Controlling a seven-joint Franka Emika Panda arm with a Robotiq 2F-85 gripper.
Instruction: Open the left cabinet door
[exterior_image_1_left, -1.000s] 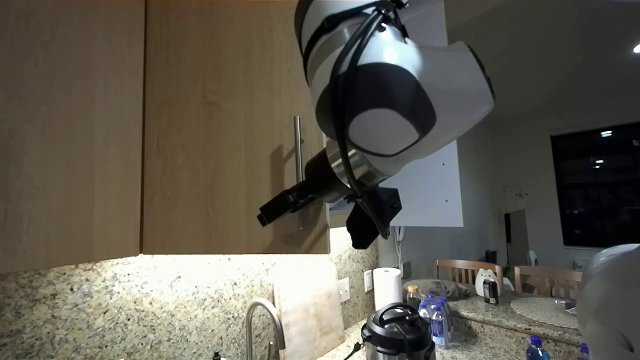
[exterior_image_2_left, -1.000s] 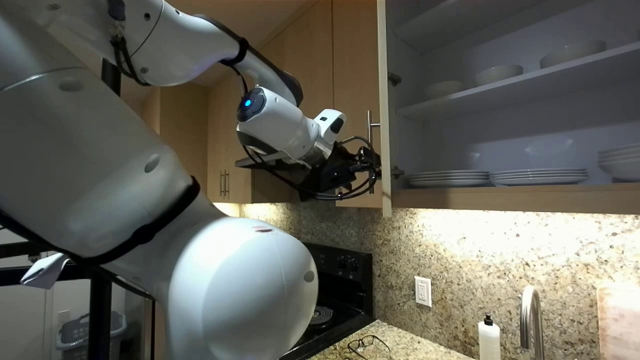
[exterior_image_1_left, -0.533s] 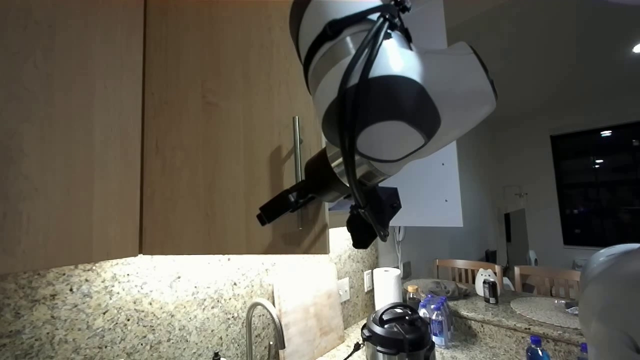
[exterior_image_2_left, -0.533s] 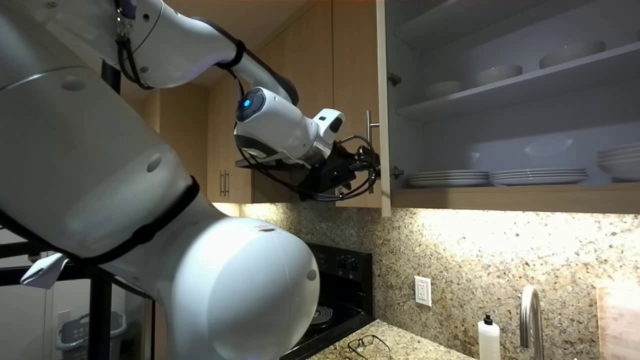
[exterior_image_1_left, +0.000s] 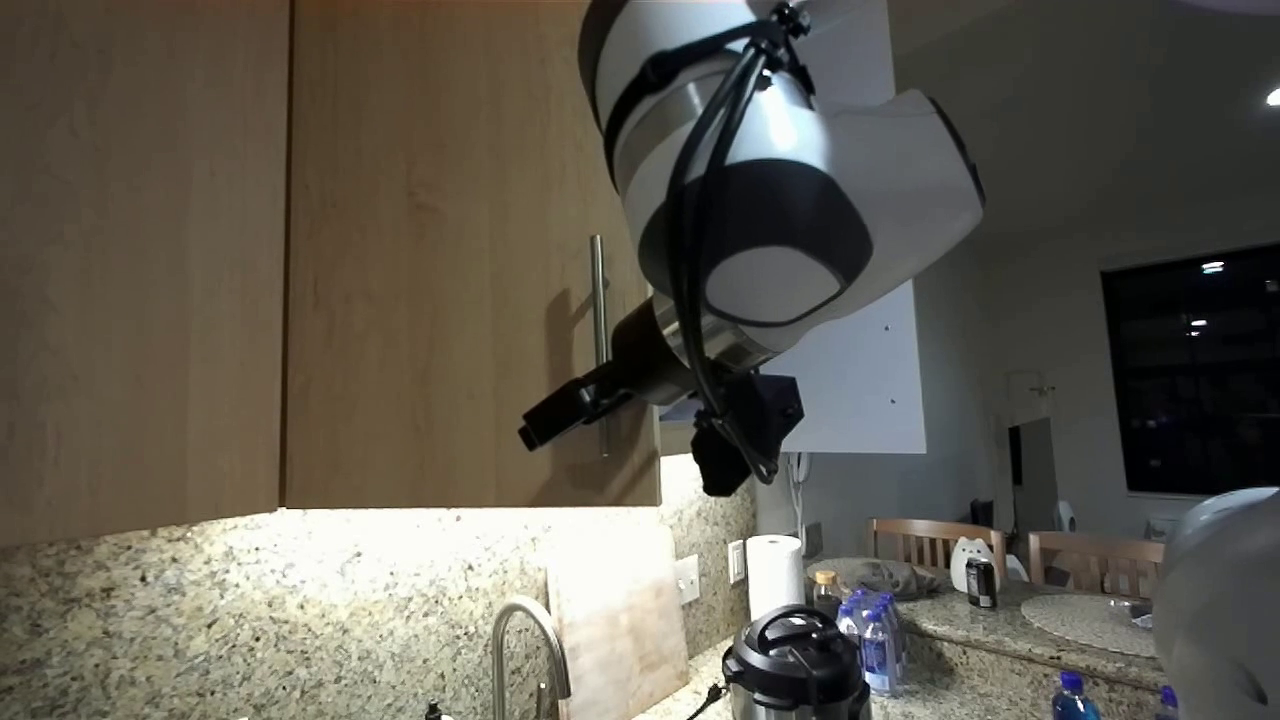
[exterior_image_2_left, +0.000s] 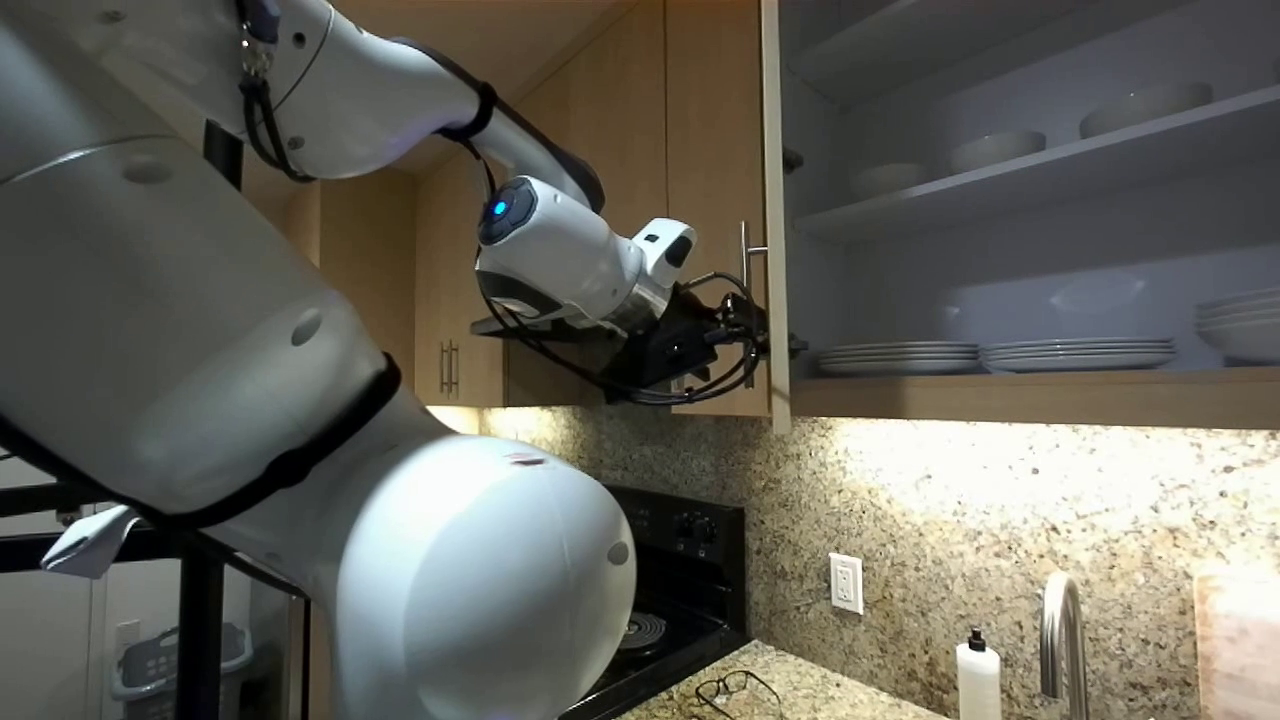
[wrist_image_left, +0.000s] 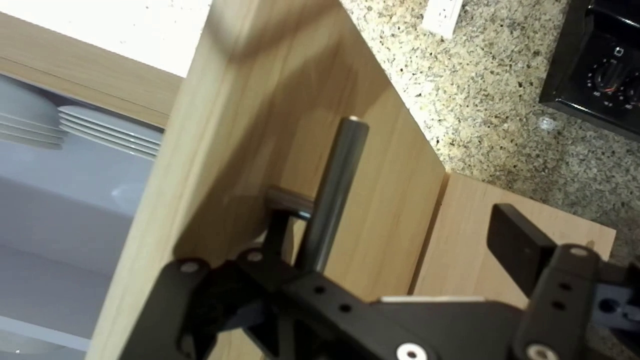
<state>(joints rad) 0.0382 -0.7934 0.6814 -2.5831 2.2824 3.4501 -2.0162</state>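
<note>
Gaping in wrist view, gripper (wrist_image_left: 392, 227) is clamping nothing, fingers (wrist_image_left: 517, 245) standing apart, one seemingly sitting behind bar handle (wrist_image_left: 332, 200) | in an exterior view, left cabinet door (exterior_image_2_left: 718, 150) is standing ajar, probably swinging light | in an exterior view, bar handle (exterior_image_1_left: 598, 290) is looking rigid, slick, inviting mid-bar hold

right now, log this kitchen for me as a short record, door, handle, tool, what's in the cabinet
left cabinet door: standing open
handle: silver bar near one edge of the door
tool: open; one finger apparently between handle and door
contact with handle: cannot tell
open cabinet: plates at the bottom, bowls above
</note>
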